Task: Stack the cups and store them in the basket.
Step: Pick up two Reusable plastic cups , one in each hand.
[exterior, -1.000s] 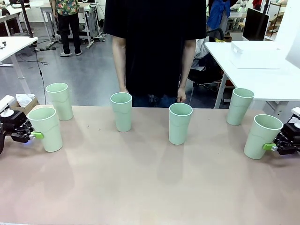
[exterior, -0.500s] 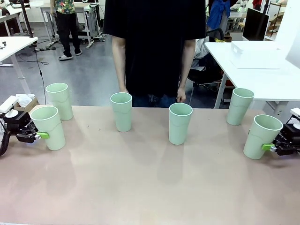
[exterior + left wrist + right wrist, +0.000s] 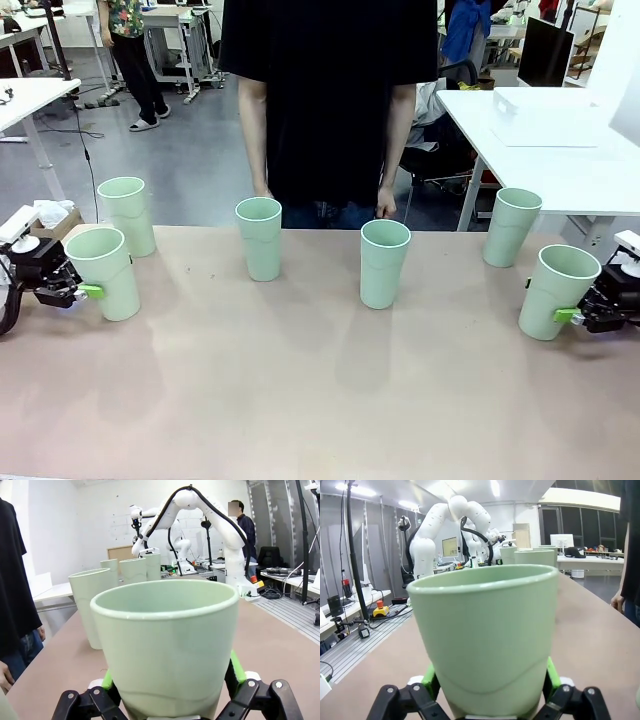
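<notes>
The person [image 3: 328,100] is standing at the far edge of the counter [image 3: 300,400]. Just in front of the person, the inner-left cup [image 3: 260,238] and the inner-right cup [image 3: 384,263] are standing upright and apart. Farther out to either side of the person, the far-left cup [image 3: 128,216] and the far-right cup [image 3: 511,227] are standing near that same edge. Well out on the robot's left of the person, and nearer the robot, the left gripper [image 3: 90,291] is sitting at the left-end cup [image 3: 103,265]. Its jaws are flanking the cup's lower body (green pads close on both sides), but I cannot tell whether they are pinching it. Well out on the robot's right of the person, the right gripper [image 3: 566,315] is sitting likewise at the right-end cup [image 3: 560,285], its jaws standing spread wide, one on each side of the lower body. Both end cups are resting on the counter.
</notes>
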Tool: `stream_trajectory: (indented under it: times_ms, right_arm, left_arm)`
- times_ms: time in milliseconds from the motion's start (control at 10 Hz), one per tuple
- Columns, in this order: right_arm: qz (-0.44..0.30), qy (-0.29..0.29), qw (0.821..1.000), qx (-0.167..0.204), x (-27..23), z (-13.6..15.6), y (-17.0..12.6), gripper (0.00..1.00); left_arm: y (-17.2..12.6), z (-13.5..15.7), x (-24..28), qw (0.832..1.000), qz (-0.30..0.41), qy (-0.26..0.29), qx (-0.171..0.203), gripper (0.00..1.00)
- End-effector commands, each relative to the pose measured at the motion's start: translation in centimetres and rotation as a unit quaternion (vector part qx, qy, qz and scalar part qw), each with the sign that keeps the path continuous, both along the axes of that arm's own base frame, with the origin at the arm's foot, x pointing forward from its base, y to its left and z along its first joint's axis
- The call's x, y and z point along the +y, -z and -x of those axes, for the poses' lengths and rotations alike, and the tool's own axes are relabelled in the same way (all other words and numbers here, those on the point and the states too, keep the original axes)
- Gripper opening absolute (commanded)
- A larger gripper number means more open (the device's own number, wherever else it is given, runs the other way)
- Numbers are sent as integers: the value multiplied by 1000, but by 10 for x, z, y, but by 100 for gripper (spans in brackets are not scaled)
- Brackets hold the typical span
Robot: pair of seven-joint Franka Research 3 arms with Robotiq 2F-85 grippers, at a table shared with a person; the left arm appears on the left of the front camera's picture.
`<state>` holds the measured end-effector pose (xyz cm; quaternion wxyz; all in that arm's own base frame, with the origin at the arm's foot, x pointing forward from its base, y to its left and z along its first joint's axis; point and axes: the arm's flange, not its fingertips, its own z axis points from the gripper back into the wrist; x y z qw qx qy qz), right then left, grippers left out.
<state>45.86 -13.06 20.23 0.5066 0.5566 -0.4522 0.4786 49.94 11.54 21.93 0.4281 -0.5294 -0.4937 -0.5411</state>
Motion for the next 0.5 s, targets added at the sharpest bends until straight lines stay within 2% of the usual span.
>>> stream_trajectory:
  times_ms: [0,400]
  right_arm:
    - [1,21,1000,-10,10,3,-6,100]
    - [0,2,1000,-2,1,0,-2,100]
  left_arm:
    - [9,16,-6,1000,7,3,-13,100]
    - [1,3,-2,1000,4,1,3,100]
